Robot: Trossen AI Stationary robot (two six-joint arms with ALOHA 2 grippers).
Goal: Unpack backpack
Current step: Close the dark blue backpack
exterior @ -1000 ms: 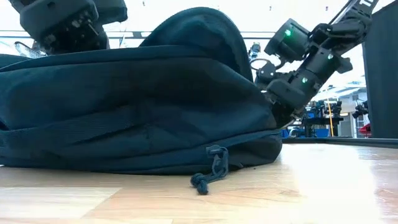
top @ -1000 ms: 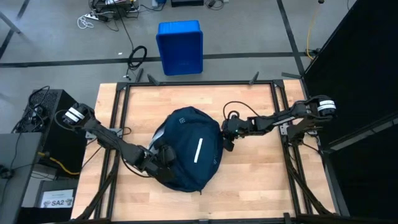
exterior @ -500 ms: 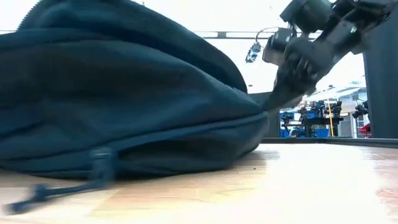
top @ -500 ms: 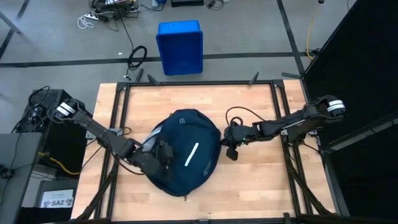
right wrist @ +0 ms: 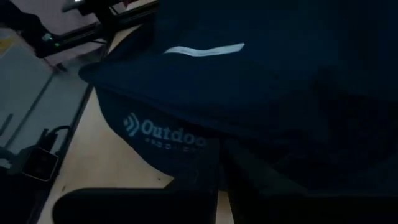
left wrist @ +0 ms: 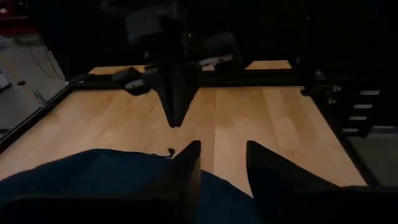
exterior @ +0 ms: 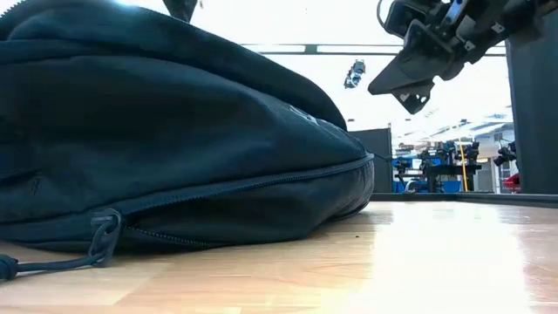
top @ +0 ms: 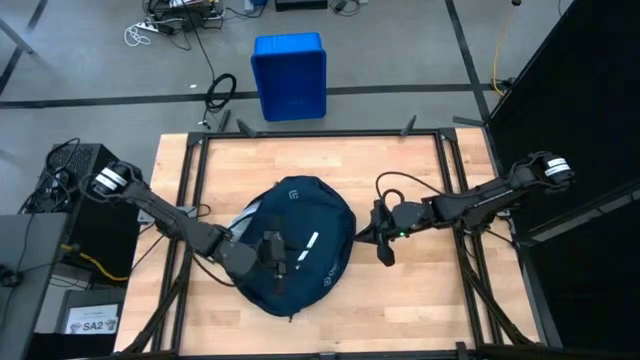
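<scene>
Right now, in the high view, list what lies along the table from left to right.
Left gripper over the backpack → right gripper, clear of the backpack over bare table.

From above we get even, soft light: the bench [top: 420,290] reads pale and clear, and the backpack [top: 310,215] throws only a thin shadow round its edge. At bench height the bright room behind washes the far background nearly white, so the backpack [exterior: 174,139] and the right hand [exterior: 410,74] show almost as silhouettes; the bench [exterior: 453,253] shines with glare on the right. Both wrist views are dim; the right one is soft, its logo [right wrist: 165,132] blurred.
</scene>
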